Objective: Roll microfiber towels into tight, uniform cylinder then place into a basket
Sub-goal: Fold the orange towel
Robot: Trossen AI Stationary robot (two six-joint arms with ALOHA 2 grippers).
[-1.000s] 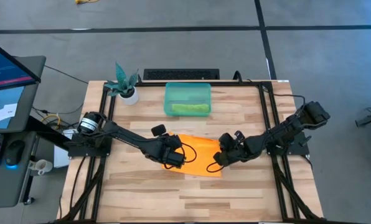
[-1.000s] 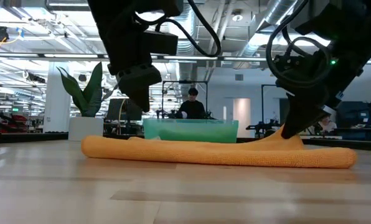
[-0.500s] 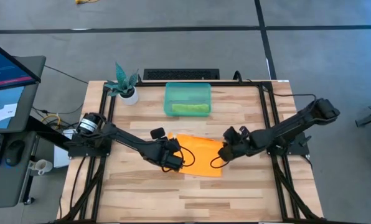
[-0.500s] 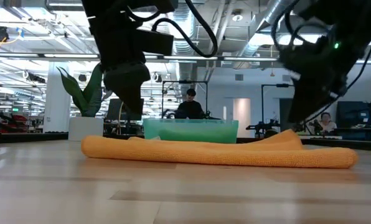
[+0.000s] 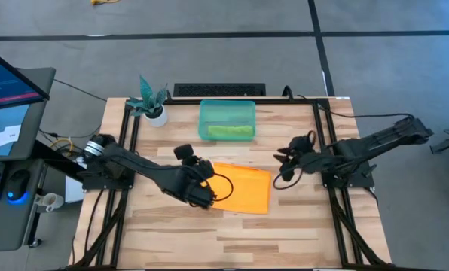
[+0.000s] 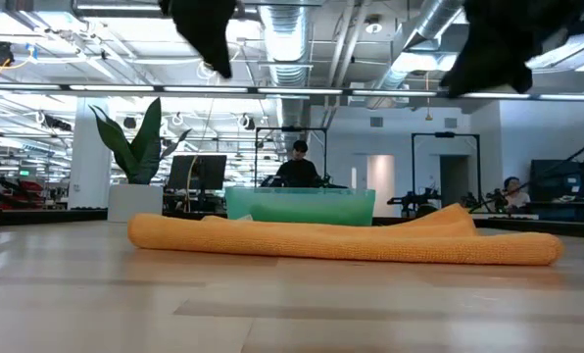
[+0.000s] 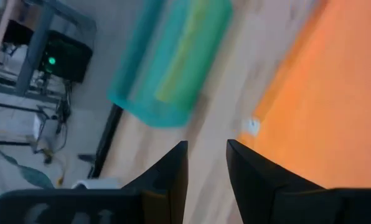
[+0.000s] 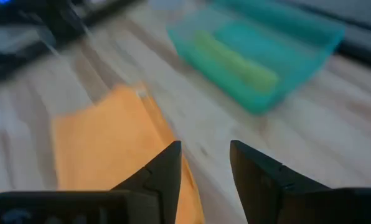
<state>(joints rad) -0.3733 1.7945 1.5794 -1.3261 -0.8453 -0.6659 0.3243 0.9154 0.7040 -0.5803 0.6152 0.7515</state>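
Two towels show: the orange towel (image 5: 241, 188) lies flat near the middle of the bench (image 5: 300, 218), a rumpled fold along one side in the low view, and the lime green towel (image 5: 229, 131) — already rolled — sits inside the basket (image 5: 227, 120) near the far edge. The basket stands apart from the orange towel, toward the far edge. The left gripper (image 5: 203, 197) hangs above the orange towel's left edge, its fingers (image 7: 173, 177) a narrow gap apart with nothing between them. The right gripper (image 5: 284, 167) is lifted just off the towel's right end — its fingers (image 8: 164, 171) parted and empty. A white potted plant (image 5: 151, 102) stands at the far left corner.
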